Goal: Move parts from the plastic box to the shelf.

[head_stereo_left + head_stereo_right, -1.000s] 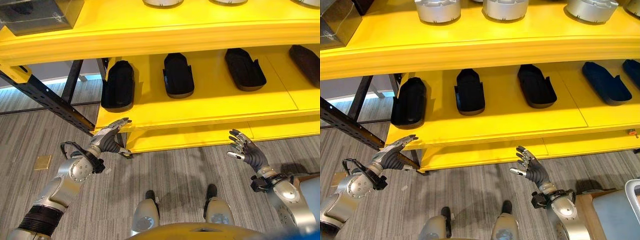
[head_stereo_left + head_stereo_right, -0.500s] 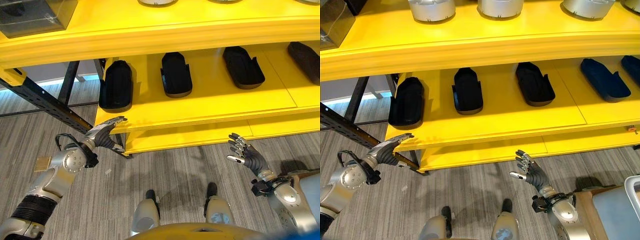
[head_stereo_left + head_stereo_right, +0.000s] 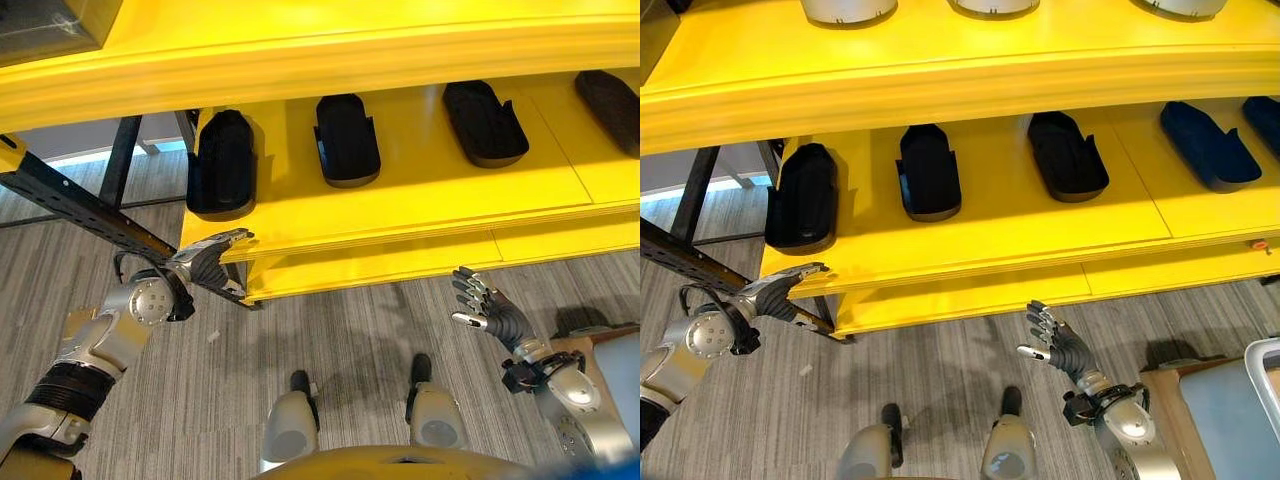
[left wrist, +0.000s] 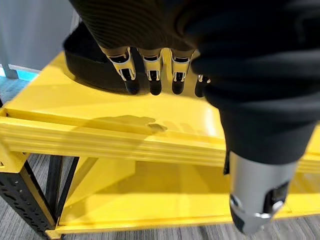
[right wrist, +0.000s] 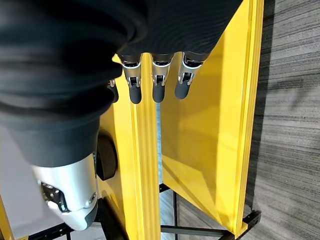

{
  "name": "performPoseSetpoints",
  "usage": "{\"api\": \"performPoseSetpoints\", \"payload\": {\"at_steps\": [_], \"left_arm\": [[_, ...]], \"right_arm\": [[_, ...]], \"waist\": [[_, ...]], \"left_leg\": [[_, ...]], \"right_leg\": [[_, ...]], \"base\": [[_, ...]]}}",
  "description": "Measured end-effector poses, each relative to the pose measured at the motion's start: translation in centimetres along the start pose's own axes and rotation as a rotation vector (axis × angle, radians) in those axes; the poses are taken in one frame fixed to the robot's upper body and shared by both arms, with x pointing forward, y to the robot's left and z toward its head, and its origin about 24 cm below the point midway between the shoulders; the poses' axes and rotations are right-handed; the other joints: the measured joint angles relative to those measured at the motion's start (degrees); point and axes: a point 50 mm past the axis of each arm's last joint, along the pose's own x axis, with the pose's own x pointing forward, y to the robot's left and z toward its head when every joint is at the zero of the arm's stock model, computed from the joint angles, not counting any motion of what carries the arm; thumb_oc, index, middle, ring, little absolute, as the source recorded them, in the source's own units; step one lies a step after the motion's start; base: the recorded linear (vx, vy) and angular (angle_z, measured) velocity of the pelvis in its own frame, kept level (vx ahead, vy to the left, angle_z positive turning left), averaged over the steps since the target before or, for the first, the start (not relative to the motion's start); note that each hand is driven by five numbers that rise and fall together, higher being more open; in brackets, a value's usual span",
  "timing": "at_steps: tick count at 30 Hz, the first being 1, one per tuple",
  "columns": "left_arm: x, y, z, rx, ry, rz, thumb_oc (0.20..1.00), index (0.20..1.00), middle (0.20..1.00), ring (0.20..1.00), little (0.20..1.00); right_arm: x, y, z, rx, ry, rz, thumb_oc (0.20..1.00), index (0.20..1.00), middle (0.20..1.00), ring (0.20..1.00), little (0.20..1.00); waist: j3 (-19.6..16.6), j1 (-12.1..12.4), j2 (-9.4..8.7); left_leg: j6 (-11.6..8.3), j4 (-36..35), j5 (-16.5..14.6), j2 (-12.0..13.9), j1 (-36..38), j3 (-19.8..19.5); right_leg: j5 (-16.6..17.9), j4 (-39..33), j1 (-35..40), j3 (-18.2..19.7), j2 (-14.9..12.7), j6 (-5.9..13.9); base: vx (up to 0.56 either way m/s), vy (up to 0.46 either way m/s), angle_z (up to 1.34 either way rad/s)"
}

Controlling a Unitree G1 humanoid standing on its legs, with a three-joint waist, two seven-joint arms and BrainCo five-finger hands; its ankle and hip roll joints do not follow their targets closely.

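- Four black parts [image 3: 222, 163] lie in a row on the yellow shelf [image 3: 420, 205], above grey striped floor [image 3: 340, 335].
- Left robot hand [image 3: 208, 262] at the shelf's front corner, fingers straight; right robot hand [image 3: 487, 310] spread, empty.

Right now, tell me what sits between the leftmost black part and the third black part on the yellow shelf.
One more black part lies between the leftmost black part and the third black part, with bare yellow shelf on either side of it, in the right eye view.

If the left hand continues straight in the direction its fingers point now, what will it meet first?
Probably the yellow shelf in front of the leftmost black part. The left hand hovers open at the shelf's front edge, fingers aimed at the bare shelf in front of that part; depth is uncertain.
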Motion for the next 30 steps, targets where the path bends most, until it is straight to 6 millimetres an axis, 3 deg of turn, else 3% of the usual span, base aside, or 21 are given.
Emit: {"api": "performPoseSetpoints", "payload": {"at_steps": [17,30], "left_arm": [[1.5,1.7,-0.2,0.053,0.036,-0.009,1.000,1.000,1.000,1.000,1.000],[1.8,2.4,-2.4,0.063,0.158,-0.011,1.000,1.000,1.000,1.000,1.000]], "right_arm": [[0.1,0.1,0.0,0.004,0.003,0.022,1.000,1.000,1.000,1.000,1.000],[0.1,0.1,0.1,0.003,0.003,0.035,1.000,1.000,1.000,1.000,1.000]], "waist": [[2.52,-0.58,-0.10],[2.74,-1.71,-0.04]], "left_leg": [[-0.31,1.14,-0.42,0.27,-1.17,0.02],[-0.29,2.21,-0.77,0.43,-1.92,0.25]], "right_leg": [[-1.01,2.23,-1.83,0.45,0.02,-0.06],[-1.41,2.94,-2.90,1.11,0.10,-0.31]], "base": [[0.00,0.001,-0.01],[0.00,0.000,0.00]]}}
